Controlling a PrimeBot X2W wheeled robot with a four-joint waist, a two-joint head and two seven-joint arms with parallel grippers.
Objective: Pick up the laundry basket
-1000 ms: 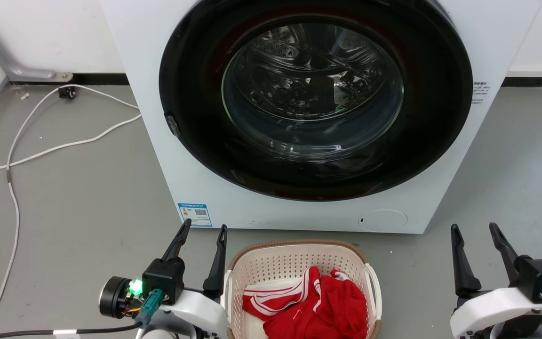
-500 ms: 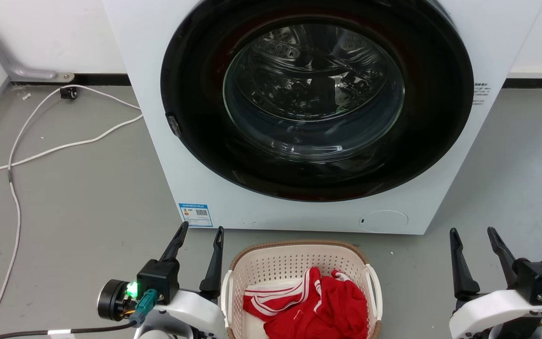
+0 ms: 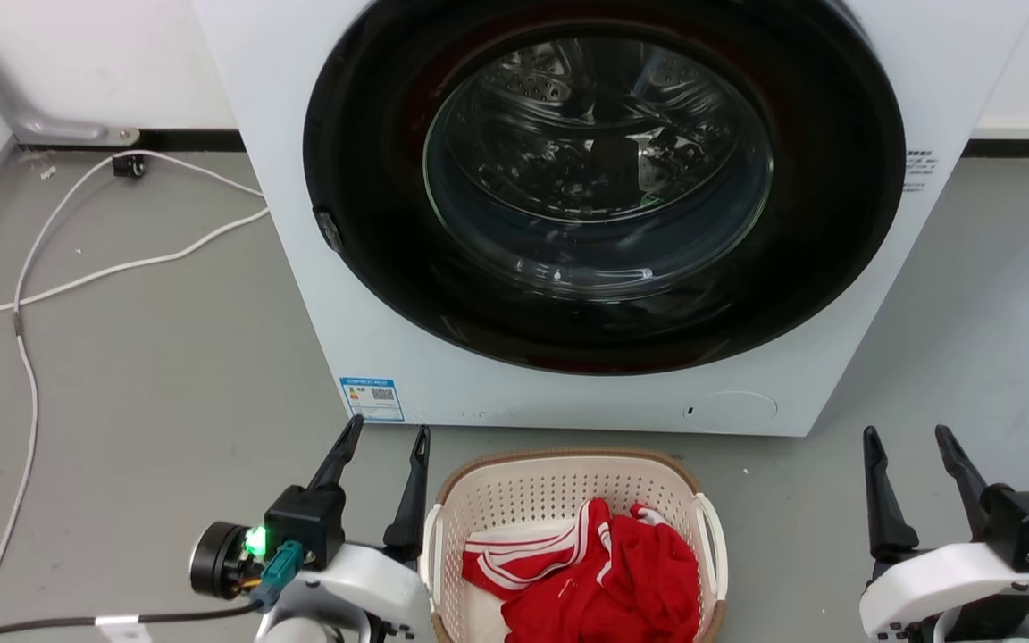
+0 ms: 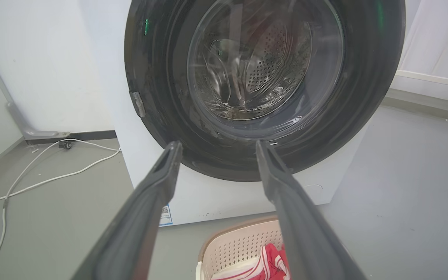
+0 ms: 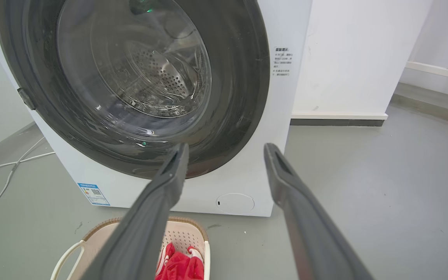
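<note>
The laundry basket (image 3: 559,482) is cream with perforated walls, a brown rim and white side handles. It stands on the grey floor at the bottom centre of the head view, holding a red garment with white stripes (image 3: 604,580). My left gripper (image 3: 385,431) hangs open just left of the basket, fingers apart and holding nothing. My right gripper (image 3: 907,435) is open well to the basket's right, also holding nothing. The basket (image 4: 239,245) appears low in the left wrist view, and the basket (image 5: 185,235) sits at the bottom left of the right wrist view.
A white front-loading washer (image 3: 372,295) with a shut dark round door (image 3: 599,170) stands right behind the basket. White cables (image 3: 77,277) trail over the floor at the left. Bare grey floor lies on both sides of the basket.
The whole head view has shifted slightly, so the camera moved. Both grippers remain open beside the basket, and the basket has not moved.
</note>
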